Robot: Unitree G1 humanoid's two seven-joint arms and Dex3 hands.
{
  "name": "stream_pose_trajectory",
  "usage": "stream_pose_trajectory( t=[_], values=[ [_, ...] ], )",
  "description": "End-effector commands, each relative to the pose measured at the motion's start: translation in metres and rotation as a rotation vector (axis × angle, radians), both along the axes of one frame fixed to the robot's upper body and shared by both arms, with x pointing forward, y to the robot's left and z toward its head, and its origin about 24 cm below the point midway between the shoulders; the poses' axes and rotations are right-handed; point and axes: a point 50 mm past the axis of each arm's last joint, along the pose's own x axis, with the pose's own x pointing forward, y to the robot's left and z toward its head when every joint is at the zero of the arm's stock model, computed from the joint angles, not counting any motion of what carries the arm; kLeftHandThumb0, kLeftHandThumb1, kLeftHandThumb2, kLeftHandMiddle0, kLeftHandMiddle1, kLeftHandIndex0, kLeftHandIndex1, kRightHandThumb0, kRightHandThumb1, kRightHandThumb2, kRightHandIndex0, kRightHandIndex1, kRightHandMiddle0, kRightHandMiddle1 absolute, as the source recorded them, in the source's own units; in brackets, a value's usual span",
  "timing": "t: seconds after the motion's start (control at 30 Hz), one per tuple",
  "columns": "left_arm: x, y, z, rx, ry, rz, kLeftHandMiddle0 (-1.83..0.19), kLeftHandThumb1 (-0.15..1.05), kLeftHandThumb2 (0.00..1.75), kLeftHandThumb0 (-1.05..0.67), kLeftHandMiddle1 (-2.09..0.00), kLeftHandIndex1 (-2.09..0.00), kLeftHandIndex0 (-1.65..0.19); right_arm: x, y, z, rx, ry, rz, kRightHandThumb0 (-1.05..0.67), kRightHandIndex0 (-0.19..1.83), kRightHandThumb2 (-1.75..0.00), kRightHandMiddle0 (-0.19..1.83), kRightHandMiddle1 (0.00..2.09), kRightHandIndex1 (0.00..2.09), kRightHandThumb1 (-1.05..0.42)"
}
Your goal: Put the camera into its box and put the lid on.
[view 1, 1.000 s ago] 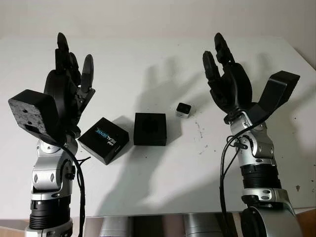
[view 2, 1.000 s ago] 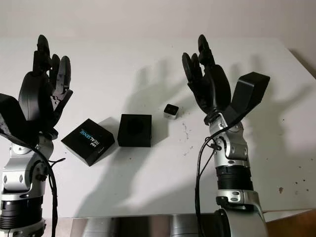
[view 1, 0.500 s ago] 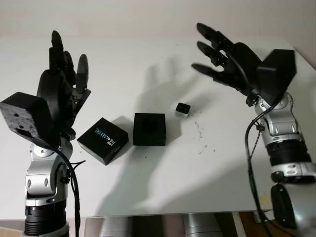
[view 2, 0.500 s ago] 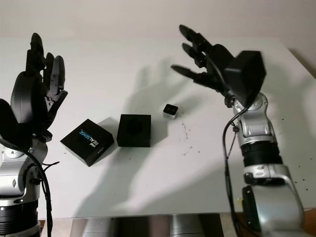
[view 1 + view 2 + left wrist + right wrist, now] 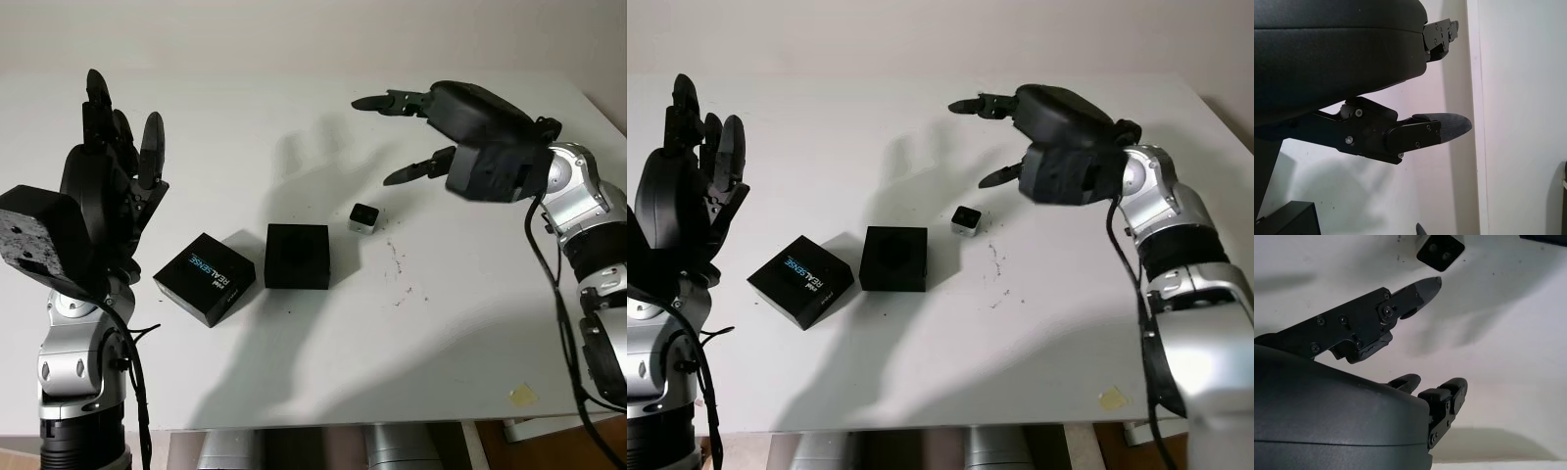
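Observation:
A small silver-and-black camera [image 5: 364, 217] sits on the white table, right of the open black box [image 5: 297, 256]. The box lid [image 5: 205, 278], black with blue-white lettering, lies left of the box. My right hand [image 5: 411, 137] is open, palm turned sideways, hovering above and behind the camera without touching it; the camera [image 5: 1441, 250] lies just past one fingertip [image 5: 1425, 287] in the right wrist view. At the left side my left hand [image 5: 113, 162] is open and raised, above and left of the lid.
The white table [image 5: 323, 352] runs to a wall at the back. A small yellowish scrap [image 5: 521, 394] lies near the front right edge. Dark specks mark the surface right of the box.
My right hand has swung from upright to level and reached left over the table toward the camera. The left hand drifted slightly left. Camera, box and lid have not moved.

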Motion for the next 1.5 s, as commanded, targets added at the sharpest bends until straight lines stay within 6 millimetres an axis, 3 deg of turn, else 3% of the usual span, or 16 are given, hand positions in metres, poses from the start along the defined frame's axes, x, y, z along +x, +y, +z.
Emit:
stream_pose_trajectory(
  t=[0.0,0.3,0.67,1.47],
  values=[
    [-0.002,0.0,0.005,0.01,-0.019,-0.007,0.19,1.05,0.51,-0.48,0.0,0.0,0.19,-0.001,-0.002,0.008,-0.086,-0.051,0.02,-0.32,0.41,-0.06,0.4,0.2,0.16,-0.82],
    [-0.002,0.0,0.004,-0.014,-0.017,-0.003,0.19,1.05,0.47,-0.49,0.0,0.0,0.19,-0.003,0.006,-0.007,-0.301,-0.099,0.121,-0.29,0.45,-0.06,0.45,0.19,0.15,-0.83],
    [0.001,-0.001,0.005,-0.014,-0.018,-0.005,0.19,1.05,0.47,-0.5,0.0,0.0,0.19,-0.002,0.011,-0.019,-0.403,-0.085,0.171,-0.3,0.48,-0.05,0.49,0.14,0.12,-0.83],
    [0.003,-0.003,0.008,0.019,-0.032,-0.008,0.19,1.05,0.52,-0.49,0.0,0.0,0.19,-0.003,0.013,-0.037,-0.361,-0.085,0.179,-0.26,0.56,-0.06,0.59,0.11,0.09,-0.86]
  ],
)
